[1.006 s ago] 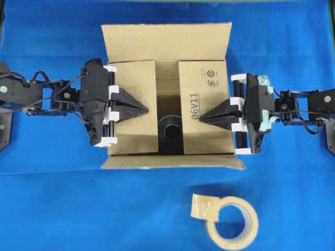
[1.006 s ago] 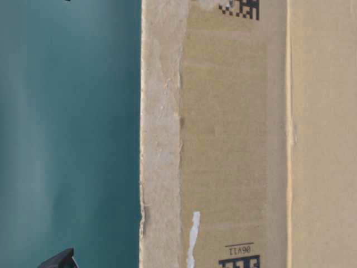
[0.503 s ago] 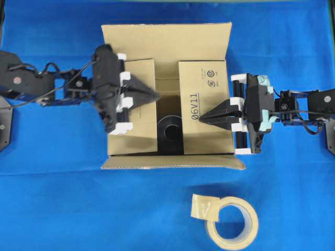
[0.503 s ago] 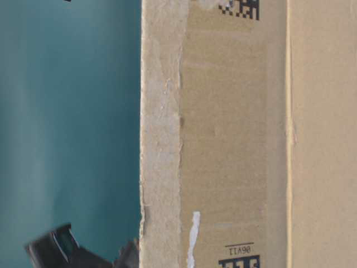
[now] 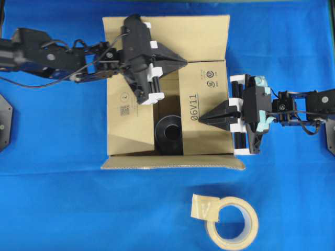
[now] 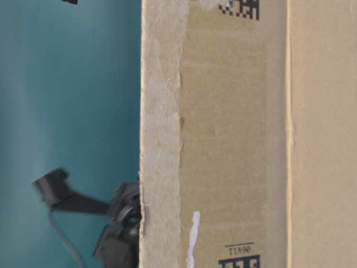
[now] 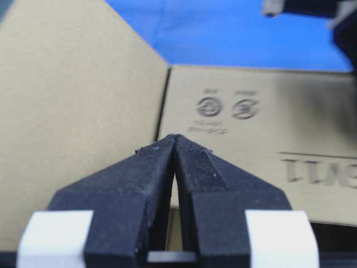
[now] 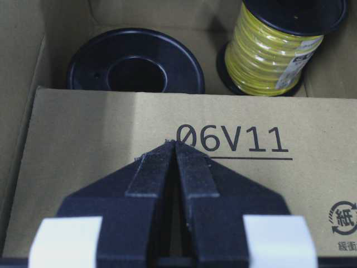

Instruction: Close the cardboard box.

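The cardboard box [image 5: 125, 112] stands mid-table with its top open. Its back flap [image 5: 199, 36] leans outward and its front flap [image 5: 172, 162] hangs out toward the near side. My left gripper [image 5: 184, 61] is shut, empty, and points right along the foot of the back flap [image 7: 72, 106], its tips [image 7: 175, 138] over the right flap's back corner. The right flap [image 8: 111, 145], printed 06V11, is folded inward. My right gripper [image 5: 203, 119] is shut with its tips [image 8: 176, 143] on that flap. The left flap has nothing holding it.
Inside the box are a black spool [image 8: 135, 61] and a yellow wire spool [image 8: 276, 47]. A beige tape roll [image 5: 233, 224] lies on the blue cloth in front of the box. The table-level view shows the box wall [image 6: 223, 134] and part of the left arm [image 6: 120, 223].
My left gripper has lifted off the left flap and swung back and rightward to the base of the back flap. The right gripper has stayed on the right flap.
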